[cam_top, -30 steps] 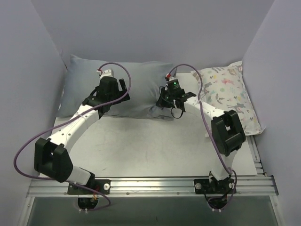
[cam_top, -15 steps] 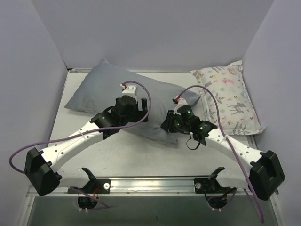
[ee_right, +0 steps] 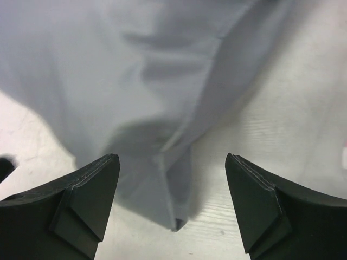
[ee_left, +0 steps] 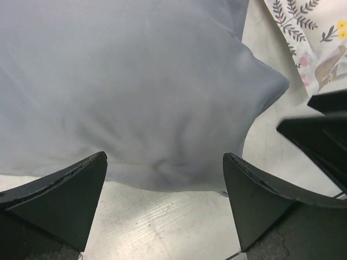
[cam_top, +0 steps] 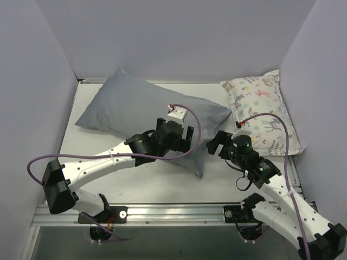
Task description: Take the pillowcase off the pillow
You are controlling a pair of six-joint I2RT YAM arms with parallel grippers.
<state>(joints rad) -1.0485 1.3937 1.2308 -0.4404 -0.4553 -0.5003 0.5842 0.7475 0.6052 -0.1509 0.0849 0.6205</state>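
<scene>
You have on view:
- pillowcase (cam_top: 130, 105), plain grey, no pattern
- small pillow (cam_top: 263, 105), white, printed with pastel animals and leaf sprigs (pink, yellow and grey-green)
- table (cam_top: 157, 187), white
- left arm (cam_top: 97, 163), white with black joints

Pillow (cam_top: 135, 105) lies diagonally on the surface (cam_top: 162, 187). The printed pillow (cam_top: 263, 111) is just beside its right end. Left gripper (cam_top: 187, 140) is over the pillow's near right part, and right gripper (cam_top: 217, 143) is right of the pillow's near corner.
</scene>
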